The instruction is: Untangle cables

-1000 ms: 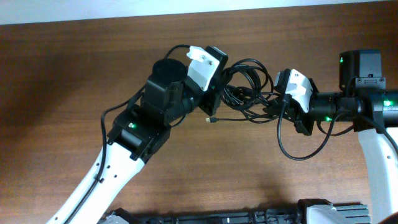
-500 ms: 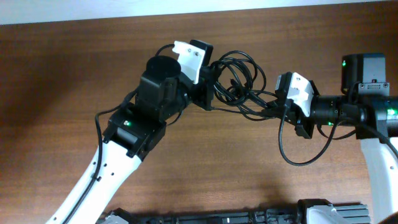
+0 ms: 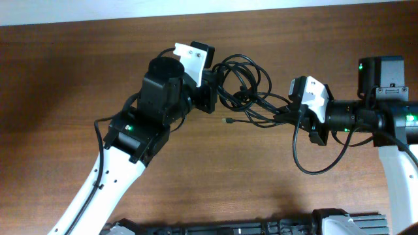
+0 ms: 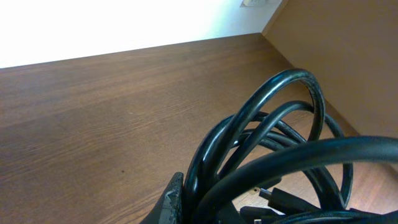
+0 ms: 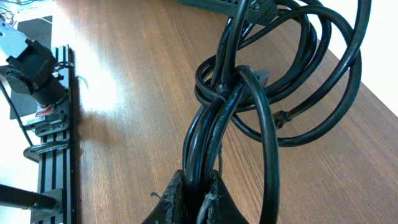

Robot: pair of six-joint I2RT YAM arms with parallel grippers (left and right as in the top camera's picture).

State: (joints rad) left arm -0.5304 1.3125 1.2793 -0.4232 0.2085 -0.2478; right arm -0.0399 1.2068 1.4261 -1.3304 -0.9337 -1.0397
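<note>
I have the left gripper [image 3: 212,96] and right gripper [image 3: 286,112] each clamped on the cables [image 3: 243,98], strung between them over the middle of the desk [image 3: 78,72], so the knot can spread.

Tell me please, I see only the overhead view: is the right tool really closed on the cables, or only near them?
Observer: Closed. In the right wrist view the right tool holds several strands of the cables pressed together between its fingers.
Operator: Is there a knot close to it?
Observer: Yes; a little beyond the fingers one strand wraps around the bundle.
Operator: And the left side?
Observer: The left wrist view shows loops arching up from the left tool, clear above the table.
</note>
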